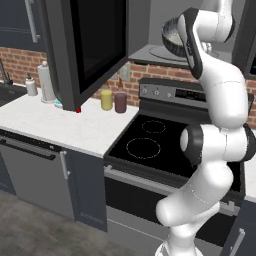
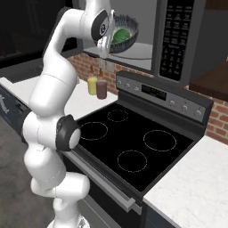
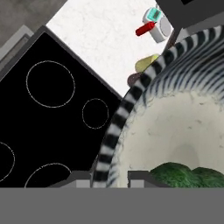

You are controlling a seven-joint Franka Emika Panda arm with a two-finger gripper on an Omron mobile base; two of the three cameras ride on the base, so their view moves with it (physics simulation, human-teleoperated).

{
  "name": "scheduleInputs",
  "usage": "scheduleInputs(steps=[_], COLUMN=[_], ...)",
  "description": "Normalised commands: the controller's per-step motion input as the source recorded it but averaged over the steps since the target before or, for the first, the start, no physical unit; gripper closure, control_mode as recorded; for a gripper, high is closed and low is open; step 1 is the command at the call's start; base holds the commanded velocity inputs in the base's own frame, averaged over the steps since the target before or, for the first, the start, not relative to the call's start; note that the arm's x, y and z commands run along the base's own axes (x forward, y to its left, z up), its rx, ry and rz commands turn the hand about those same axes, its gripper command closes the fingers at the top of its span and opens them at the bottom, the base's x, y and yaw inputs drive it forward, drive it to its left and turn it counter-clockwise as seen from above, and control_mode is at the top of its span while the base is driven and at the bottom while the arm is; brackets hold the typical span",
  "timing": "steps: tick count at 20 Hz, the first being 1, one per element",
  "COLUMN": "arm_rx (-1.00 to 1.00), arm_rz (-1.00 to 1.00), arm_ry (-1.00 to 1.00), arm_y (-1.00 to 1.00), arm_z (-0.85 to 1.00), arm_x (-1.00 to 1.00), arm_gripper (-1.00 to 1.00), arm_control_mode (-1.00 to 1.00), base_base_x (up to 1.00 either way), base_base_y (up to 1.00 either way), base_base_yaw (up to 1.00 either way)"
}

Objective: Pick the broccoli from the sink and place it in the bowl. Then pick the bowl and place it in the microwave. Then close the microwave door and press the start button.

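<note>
While my pincer (image 3: 110, 178) is clamped on the rim of the bowl (image 2: 121, 35), one finger inside and one outside, I hold the bowl up at the mouth of the microwave (image 2: 178, 40), above the stove (image 2: 133, 142). The broccoli (image 2: 121, 34) lies inside the bowl. The microwave door (image 1: 85, 45) stands open to the left, over the white surface (image 1: 55, 120).

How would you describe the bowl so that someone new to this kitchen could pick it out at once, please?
Look above the black stove to the open microwave. At its mouth the end effector holds a round deep bowl by the rim. It is dark with pale stripes outside and whitish inside, and green broccoli lies in it.
</note>
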Motion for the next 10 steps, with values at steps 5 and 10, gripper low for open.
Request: scheduleInputs(steps=[5, 10], arm_rx=[0.0, 0.0], arm_rz=[0.0, 0.0], arm_ry=[0.0, 0.0], arm_y=[-0.25, -0.2], arm_z=[-0.1, -0.18], arm_x=[0.57, 0.57], arm_gripper=[1.0, 1.0], arm_control_mode=[-1.0, -1.0], base_base_x=[0.0, 0.0], base_base_y=[0.0, 0.0], base_base_yaw=[0.0, 0.0])
